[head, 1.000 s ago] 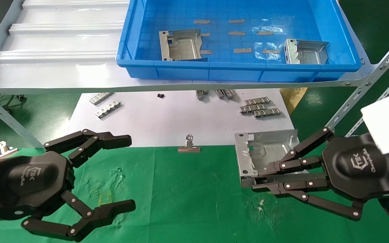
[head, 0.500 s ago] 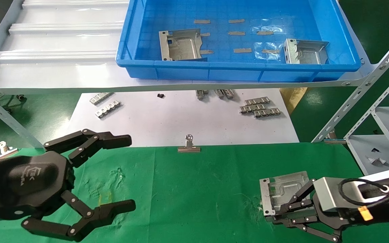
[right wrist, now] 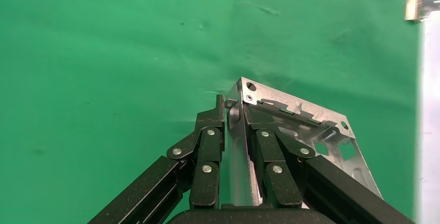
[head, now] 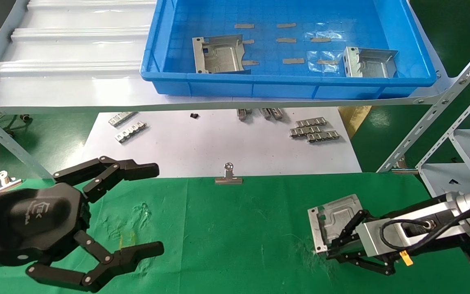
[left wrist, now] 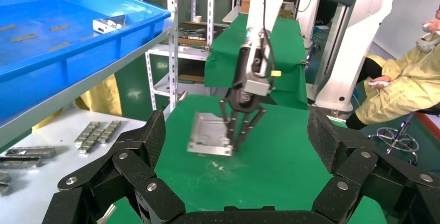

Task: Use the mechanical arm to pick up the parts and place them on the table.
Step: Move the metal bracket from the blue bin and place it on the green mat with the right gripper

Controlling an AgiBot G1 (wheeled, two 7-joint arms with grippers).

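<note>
R gripper is clamping part by its flange, just above table; part's tilting, risking flipping on release; L gripper is idling, fingers apart.

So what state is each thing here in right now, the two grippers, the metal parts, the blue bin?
Right gripper: shut on one part's flange, low over the green table.
Held part: tilted, lower edge at the cloth.
Left gripper: open, holding nothing, above the table's left side.
Blue bin: on the shelf, holds two parts.
Left bin part: lying flat.
Right bin part: lying flat.
Binder clip: closed, at the paper's edge.
</note>
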